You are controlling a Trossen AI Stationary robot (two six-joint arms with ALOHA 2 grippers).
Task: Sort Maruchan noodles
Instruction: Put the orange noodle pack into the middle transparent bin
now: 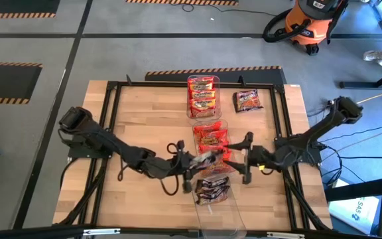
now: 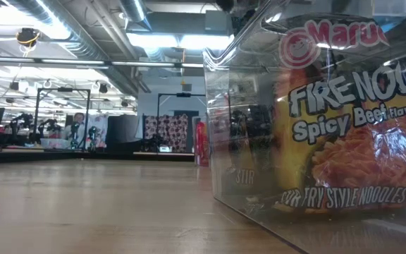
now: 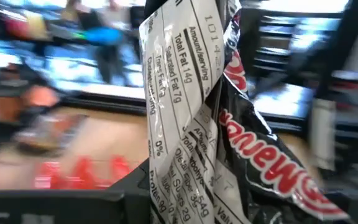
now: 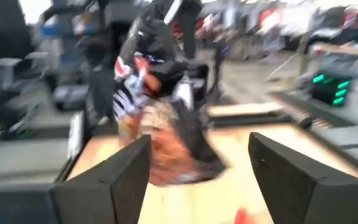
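My left gripper point(image 1: 194, 162) is shut on a dark Maruchan packet point(image 1: 208, 158) above the near part of the middle bin. In the left wrist view this packet point(image 3: 229, 124) shows its white nutrition label and red logo. My right gripper point(image 1: 247, 159) is open, level with that packet on its right side; its fingers point(image 4: 120, 177) stand apart, with the packet point(image 4: 160, 118) ahead of them. Red-yellow packets point(image 1: 203, 93) lie in the far bin, orange-red ones point(image 1: 211, 137) in the middle bin and dark ones point(image 1: 214, 188) in the near bin. One dark packet point(image 1: 247, 101) lies flat on the table. My left gripper holds the dark packet by its lower end point(image 3: 185, 199), which runs down between the fingers at the bottom of the wrist picture; the exact spot is hidden. It comes level from the table's left. The packet is lifted clear and crumpled, twisted so that both faces show.
Three clear bins stand in a row down the table's middle; the near bin point(image 2: 259, 141) fills the right of the low view, a Fire Noodles packet point(image 2: 351, 134) inside. A black frame point(image 1: 111, 119) borders the wooden top. Bare wood lies left of the bins.
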